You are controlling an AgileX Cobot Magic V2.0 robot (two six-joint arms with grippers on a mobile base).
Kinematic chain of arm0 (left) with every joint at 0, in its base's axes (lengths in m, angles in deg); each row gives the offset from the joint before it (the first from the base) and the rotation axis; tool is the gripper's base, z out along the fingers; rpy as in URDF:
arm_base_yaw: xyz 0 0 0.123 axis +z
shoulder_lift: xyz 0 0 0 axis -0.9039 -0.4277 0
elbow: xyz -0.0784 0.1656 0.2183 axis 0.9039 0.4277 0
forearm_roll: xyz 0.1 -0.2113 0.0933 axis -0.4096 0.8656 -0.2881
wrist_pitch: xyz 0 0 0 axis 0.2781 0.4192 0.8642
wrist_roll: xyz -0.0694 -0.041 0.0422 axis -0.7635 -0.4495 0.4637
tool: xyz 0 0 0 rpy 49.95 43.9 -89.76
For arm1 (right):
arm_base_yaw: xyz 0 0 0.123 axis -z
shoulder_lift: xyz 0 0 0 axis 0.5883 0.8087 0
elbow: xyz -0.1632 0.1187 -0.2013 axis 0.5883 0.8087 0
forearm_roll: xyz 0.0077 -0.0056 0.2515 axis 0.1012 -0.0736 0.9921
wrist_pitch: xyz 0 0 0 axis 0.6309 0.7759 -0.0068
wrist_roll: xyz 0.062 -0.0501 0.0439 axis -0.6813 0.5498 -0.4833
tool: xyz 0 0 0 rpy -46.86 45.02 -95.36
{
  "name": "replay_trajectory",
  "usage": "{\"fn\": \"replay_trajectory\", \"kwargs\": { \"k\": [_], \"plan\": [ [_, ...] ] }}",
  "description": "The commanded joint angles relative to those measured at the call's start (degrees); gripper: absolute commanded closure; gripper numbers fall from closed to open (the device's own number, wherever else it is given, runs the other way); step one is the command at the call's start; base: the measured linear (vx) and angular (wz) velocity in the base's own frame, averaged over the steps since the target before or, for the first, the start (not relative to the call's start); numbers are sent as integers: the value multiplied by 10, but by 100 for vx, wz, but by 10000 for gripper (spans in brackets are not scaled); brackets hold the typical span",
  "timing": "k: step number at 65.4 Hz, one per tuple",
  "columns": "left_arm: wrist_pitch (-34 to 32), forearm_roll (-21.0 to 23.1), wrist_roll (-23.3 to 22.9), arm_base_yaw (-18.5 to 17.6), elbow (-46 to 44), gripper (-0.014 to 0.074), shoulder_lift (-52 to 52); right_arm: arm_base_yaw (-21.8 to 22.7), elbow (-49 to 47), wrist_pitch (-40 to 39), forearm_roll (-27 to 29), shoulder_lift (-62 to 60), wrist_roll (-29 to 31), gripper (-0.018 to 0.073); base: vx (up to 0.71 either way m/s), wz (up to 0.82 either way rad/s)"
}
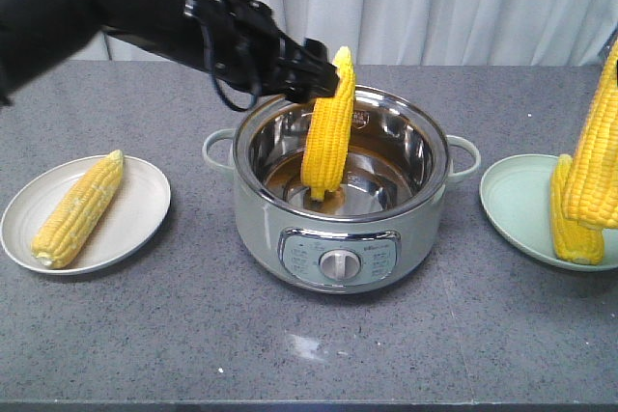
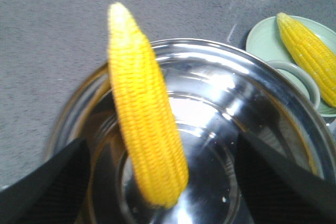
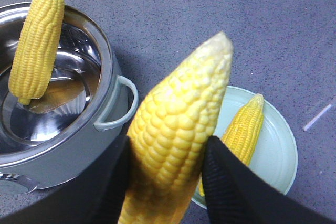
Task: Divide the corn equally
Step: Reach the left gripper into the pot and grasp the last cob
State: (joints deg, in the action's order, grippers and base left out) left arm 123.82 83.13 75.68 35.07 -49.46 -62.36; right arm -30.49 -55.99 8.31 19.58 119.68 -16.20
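One corn cob (image 1: pixel 328 137) is leaning upright in the steel pot (image 1: pixel 261 229), blunt end down, and the left hand (image 1: pixel 326 72) is reaching for it near the tip. The right hand (image 3: pixel 168 182) is clamping a second cob (image 3: pixel 176 129) near the green plate (image 3: pixel 278 150), where a third cob (image 3: pixel 244 127) is lying. A fourth cob (image 1: pixel 77 209) is lying on the white plate (image 1: pixel 145 190). So each plate is holding one cob and two are waiting to be placed, I judge. The writing on the pot's control panel (image 1: pixel 338 260) is showing too small to read.

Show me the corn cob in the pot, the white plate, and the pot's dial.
corn cob in the pot (image 1: pixel 328 132), front view, mid-cob
white plate (image 1: pixel 142 207), front view, bare right side
pot's dial (image 1: pixel 339 264), front view, knob centre
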Motion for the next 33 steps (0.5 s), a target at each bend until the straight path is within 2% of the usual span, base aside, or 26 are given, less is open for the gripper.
{"fn": "replay_trajectory", "kwargs": {
  "k": [1,20,33],
  "plan": [
    [-36,10,-22,-14,-38,59,0,4,-12,-36,11,-11,1,366,0,0],
    [-65,7,-31,-29,-55,59,-55,4,-12,-33,12,-11,1,366,0,0],
    [-67,-81,-101,-28,-55,59,-75,4,-12,-33,12,-11,1,366,0,0]
  ]
}}
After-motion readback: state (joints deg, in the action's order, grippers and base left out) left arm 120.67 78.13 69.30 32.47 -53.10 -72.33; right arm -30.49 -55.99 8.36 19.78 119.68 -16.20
